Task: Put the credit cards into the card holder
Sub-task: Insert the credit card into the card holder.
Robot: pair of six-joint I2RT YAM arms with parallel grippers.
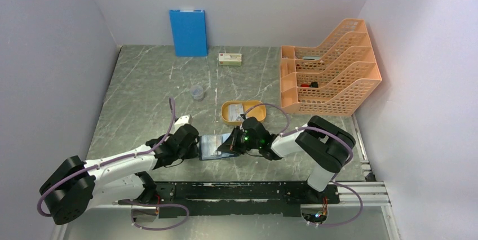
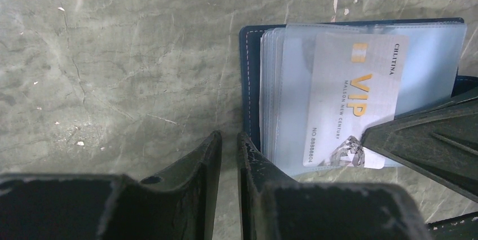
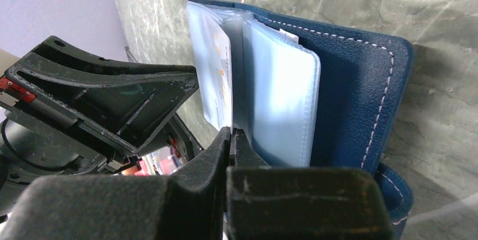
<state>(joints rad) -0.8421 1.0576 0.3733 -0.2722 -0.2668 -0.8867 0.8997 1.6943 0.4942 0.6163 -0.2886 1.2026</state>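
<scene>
Between the arms on the surface (image 1: 141, 82), the card holder (image 1: 211, 147) is lying open; my right jaws are pinching a credit card (image 2: 349, 93), feeding it into a sleeve (image 2: 287, 93), while my left jaws, slightly parted and empty, are apparently bracing the holder

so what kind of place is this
Probably a robot test cell dressed as a desk: plain white walls box in a marble-look table, with an orange file rack and a card holder on it.
</scene>
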